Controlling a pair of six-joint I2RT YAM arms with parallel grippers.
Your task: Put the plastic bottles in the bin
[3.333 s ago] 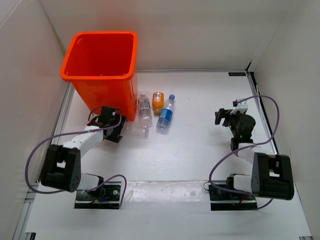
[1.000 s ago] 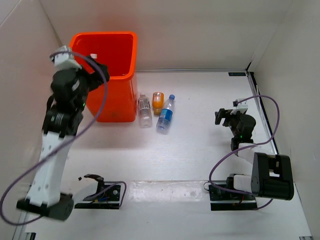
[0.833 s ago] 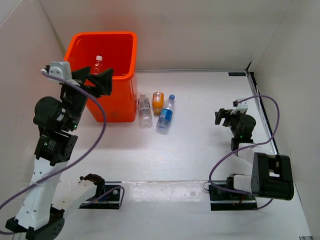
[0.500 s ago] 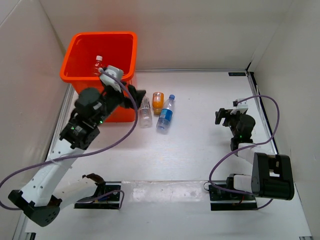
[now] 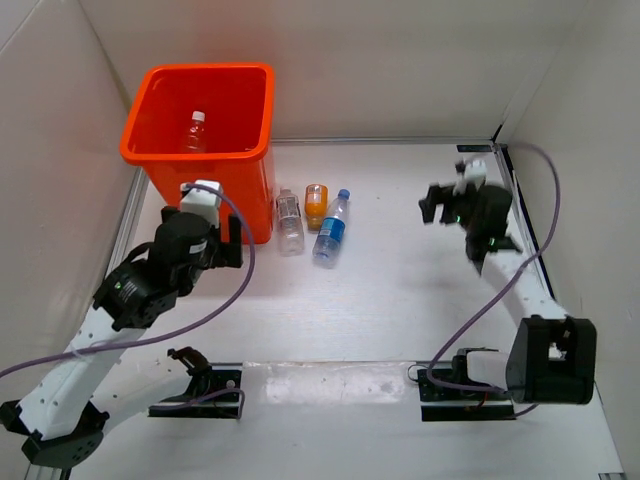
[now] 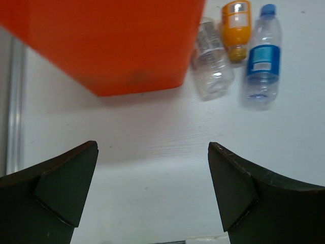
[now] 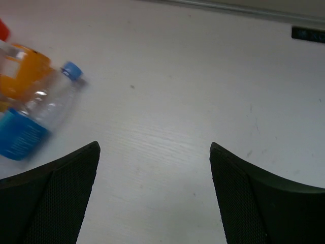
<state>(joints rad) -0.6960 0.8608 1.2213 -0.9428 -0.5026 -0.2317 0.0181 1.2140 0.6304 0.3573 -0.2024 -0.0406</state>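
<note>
Though lying flat, blue-cap bottle [image 5: 332,228] aims cap rearward (slightly right).

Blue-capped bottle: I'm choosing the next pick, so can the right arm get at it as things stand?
Probably yes: the right arm's fingers stand open facing the blue-capped bottle, with only bare table between them.

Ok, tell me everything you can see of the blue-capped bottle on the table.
The blue-capped bottle is small and made of clear plastic, with a blue screw cap and a blue label with pale print around its middle. It lies on its side on the white table, slightly slanted, with its cap toward the far wall and its base toward the arms. The short orange bottle lies close beside it, toward the left arm's side. Whether they touch is unclear, so only the table clearly touches it.
</note>
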